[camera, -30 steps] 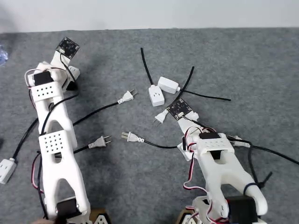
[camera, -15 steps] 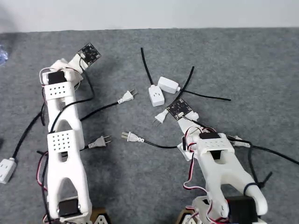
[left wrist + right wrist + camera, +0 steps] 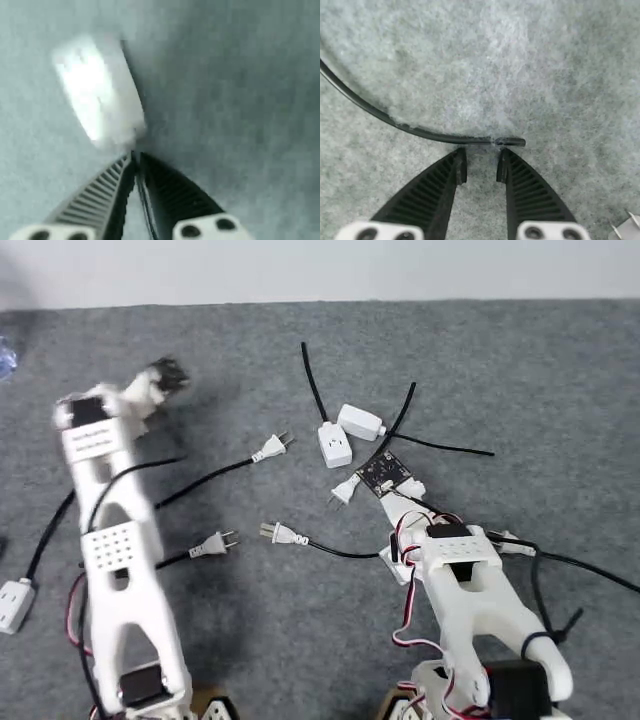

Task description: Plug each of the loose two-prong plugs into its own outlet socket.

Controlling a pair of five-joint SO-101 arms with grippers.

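Observation:
My left gripper (image 3: 134,157) is shut on a thin black cable, and a blurred white outlet socket (image 3: 95,90) sits at the end of that cable just past the tips. In the high view the left arm (image 3: 100,440) is blurred at the far left. My right gripper (image 3: 481,167) stands slightly open over the carpet, with a black cable end (image 3: 510,142) just beyond its tips. Loose plugs lie at mid table: one white plug (image 3: 270,448), a second plug (image 3: 215,543), a third plug (image 3: 280,533), and another plug (image 3: 345,490) beside the right wrist board (image 3: 385,472).
Two white sockets (image 3: 335,443) (image 3: 360,422) lie together at the back centre with black leads. Another socket (image 3: 12,605) rests at the left edge. Black cables cross the grey carpet (image 3: 540,380) between the arms. Prongs (image 3: 630,220) show at the corner of the right wrist view.
The left arm's wrist swung right, then back left and nearer, and is still blurred by motion. The right arm and the plugs have stayed put.

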